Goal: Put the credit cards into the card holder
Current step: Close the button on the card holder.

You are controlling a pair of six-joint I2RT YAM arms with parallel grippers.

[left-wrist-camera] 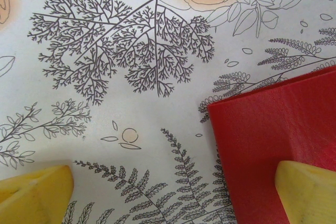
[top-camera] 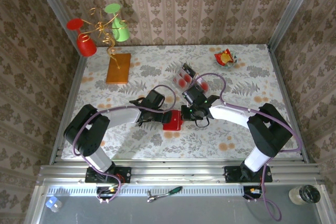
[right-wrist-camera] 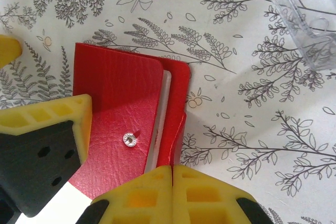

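**Item: card holder (top-camera: 172,123).** Red, folded, flat on the floral table (top-camera: 247,129) in the lower centre of the top view, between the two grippers. A snap stud (right-wrist-camera: 127,139) shows on its cover, and a pale strip of the inner pockets shows along one edge.

**Item: credit cards (top-camera: 183,77).** Grouped above the holder, centre of the top view, well apart from it. They appear to sit in a clear plastic case (right-wrist-camera: 302,14). None is in a gripper.

**Step, as judged.** Opening the holder, with no card picked up yet. The next move calls for lifting the cover while the holder is held down, so that a pocket is exposed.

**Left gripper (left-wrist-camera: 168,198).** Jaws spread fully and holding nothing. One fingertip (left-wrist-camera: 304,190) lies over the red cover, apparently pressing on it; the other is over bare table.

**Right gripper (right-wrist-camera: 172,187).** Fingers pressed together at the holder's lower edge in the wrist view. Whether a thin lip of the cover is pinched between them cannot be told.
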